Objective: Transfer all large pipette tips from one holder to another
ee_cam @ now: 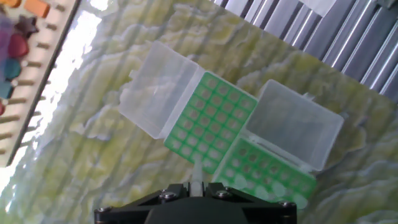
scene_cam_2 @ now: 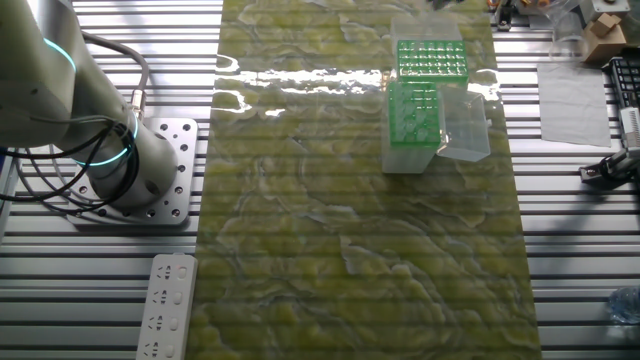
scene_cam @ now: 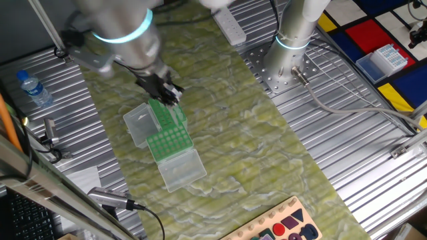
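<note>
Hand view: tool (ee_cam: 195,188) clenched on one pipette tip (ee_cam: 196,172), hanging above green rack (ee_cam: 211,121) w/ open lid.

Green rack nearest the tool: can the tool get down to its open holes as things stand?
Probably yes. The tool, holding a pipette tip, hangs above the green rack, whose clear lid is folded aside, so nothing covers the holes.
</note>
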Motion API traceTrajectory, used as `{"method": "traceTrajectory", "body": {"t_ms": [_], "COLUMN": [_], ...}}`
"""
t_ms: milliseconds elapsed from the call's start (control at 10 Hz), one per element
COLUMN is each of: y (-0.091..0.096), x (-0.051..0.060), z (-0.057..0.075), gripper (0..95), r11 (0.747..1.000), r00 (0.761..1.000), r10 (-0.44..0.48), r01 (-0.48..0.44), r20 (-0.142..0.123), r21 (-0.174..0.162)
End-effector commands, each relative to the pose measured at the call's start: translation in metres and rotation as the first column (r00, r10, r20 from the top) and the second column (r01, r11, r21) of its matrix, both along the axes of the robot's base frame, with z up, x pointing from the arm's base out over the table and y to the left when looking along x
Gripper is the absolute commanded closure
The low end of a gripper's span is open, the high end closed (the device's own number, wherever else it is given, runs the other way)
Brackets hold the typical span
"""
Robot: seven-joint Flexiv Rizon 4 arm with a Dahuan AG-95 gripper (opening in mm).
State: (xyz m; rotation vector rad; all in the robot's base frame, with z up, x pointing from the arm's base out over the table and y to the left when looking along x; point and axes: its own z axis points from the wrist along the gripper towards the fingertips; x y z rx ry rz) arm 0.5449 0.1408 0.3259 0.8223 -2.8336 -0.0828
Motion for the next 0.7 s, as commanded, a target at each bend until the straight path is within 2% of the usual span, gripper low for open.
{"method": "traceTrajectory", "body": {"t_ms": [100, 400, 700], "y": [-0.004, -0.023, -0.038], "x": [0.005, 0.012, 0.018], "z": [0.006, 0.001, -0.008], "gripper": [95.0, 95.0, 95.0], "r11": [0.998, 0.99, 0.986], "r00": [0.998, 0.991, 0.986], "r10": [0.058, 0.135, 0.165], "r01": [-0.057, -0.133, -0.164], "r20": [0.007, 0.026, 0.03], "r21": [-0.032, -0.044, -0.041]}}
